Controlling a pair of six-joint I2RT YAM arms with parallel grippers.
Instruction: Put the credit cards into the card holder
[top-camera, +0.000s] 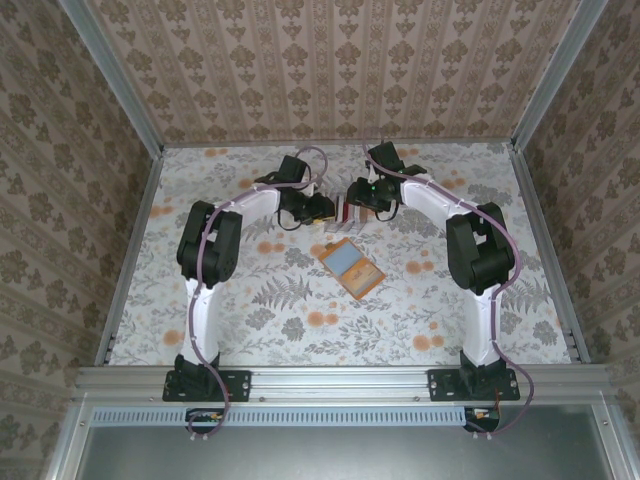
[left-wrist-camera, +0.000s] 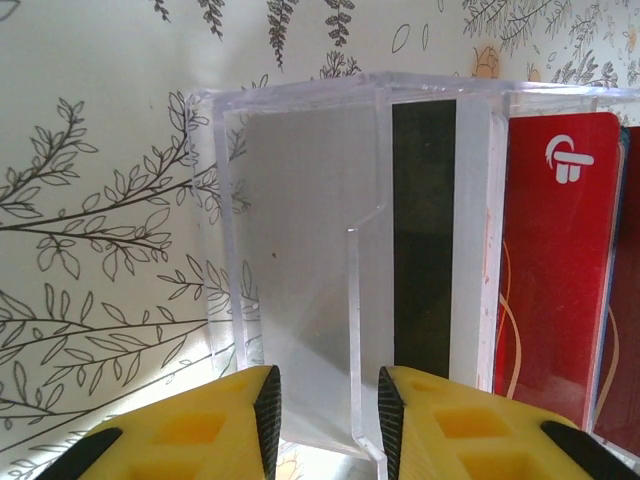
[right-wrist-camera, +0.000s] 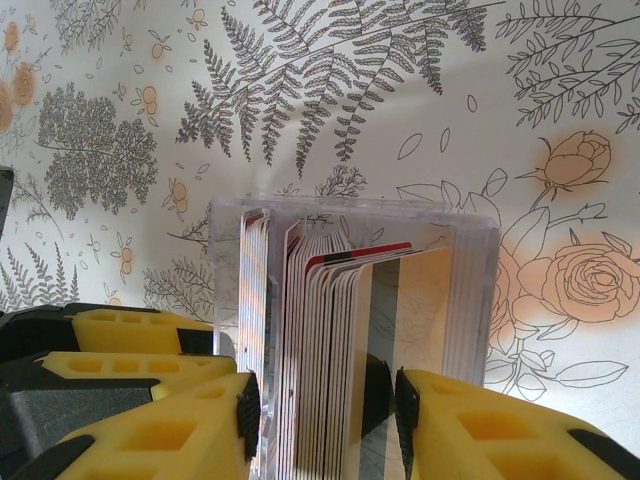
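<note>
We start at the right end effector: its yellow pads are closing on a bundle of credit cards, which stand on edge in the clear rack. The bundle takes in many cards, not one.

The left end effector is clamped on the rack's empty end section. Clear acrylic spans the gap between its pads, and a red card stands in the next slot over.

In the overhead view both arms meet at the rack, at the far middle of the floral desk. The card holder lies open, grey-blue side up, just nearer the arm bases than the rack and apart from it.

We judge the step in hand to be drawing cards out of the rack. To do it well, we would:
- hold the rack firmly down with the left arm;
- lift the right arm straight along the slots so the cards do not jam or fan;
- check the bundle is thin enough for the holder before carrying it over.
</note>
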